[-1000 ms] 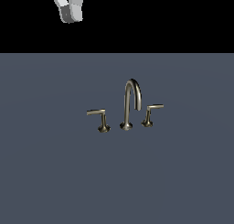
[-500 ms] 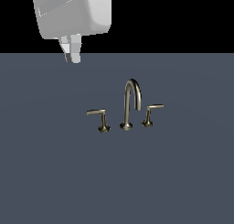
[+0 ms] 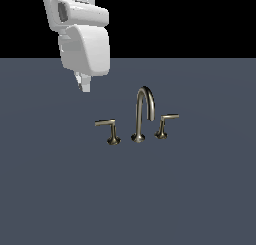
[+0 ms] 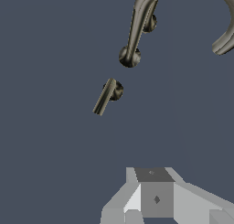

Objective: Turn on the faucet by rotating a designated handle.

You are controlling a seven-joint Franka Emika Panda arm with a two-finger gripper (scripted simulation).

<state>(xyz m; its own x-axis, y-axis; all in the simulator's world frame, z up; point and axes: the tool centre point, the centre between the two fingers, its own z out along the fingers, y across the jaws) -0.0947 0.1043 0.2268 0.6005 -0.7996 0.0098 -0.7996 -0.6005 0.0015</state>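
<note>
A big flat grey table point(image 3: 60, 199) fills the lower part of the exterior view. Above it, toward the exterior view's left, hangs the white robot arm point(image 3: 82, 34). It is the biggest thing over the table, and only this view shows its whole bulky shape. The gripper point(image 3: 84, 84) pokes out under the arm as a small pale tip, up in the air and well apart from the metal parts. In the wrist view the gripper point(image 4: 153, 198) shows only as grey blocks at the edge, so I cannot tell if it is spread or pressed together. It holds nothing.

The faucet point(image 3: 142, 114) stands near the middle of the table, with its tall bent spout. In the wrist view the faucet point(image 4: 137, 26) is seen from above, curving over its round base.

The handle point(image 3: 109, 129) stands upright at the exterior view's left of the spout, its flat bar pointing left. The wrist view shows the handle point(image 4: 106, 96) from above, just a bar on a round foot.

The short handle point(image 3: 164, 125) stands on the spout's other side.
</note>
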